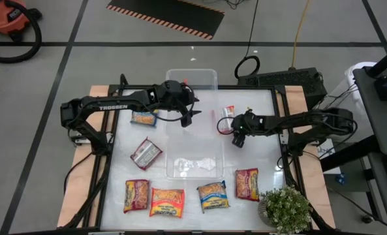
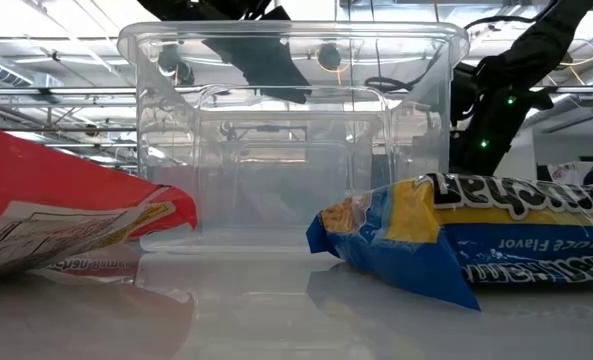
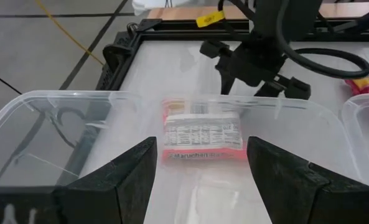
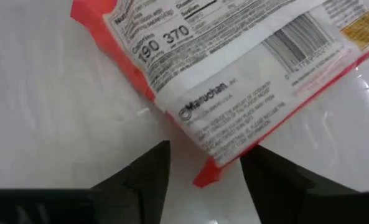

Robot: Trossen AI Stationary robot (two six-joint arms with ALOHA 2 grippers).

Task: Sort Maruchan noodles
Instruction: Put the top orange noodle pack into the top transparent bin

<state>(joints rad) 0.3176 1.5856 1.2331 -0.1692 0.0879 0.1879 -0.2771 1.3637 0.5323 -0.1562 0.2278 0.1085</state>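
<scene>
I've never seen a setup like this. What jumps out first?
Two dark arms meet over a white table: the right gripper hovers open over a red-and-white flat noodle packet, the left gripper hangs open by a clear plastic bin. Four colourful flat packets line the near edge.

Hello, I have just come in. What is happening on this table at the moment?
A two-armed robot is sorting Maruchan noodle packets. The right gripper hangs open just over a red-white packet lying label-side up on the table, apparently about to grasp it. The left gripper is open and empty beside the far clear bin. Another clear bin sits mid-table. Six more packets lie loose, including four in a row along the near edge.
</scene>
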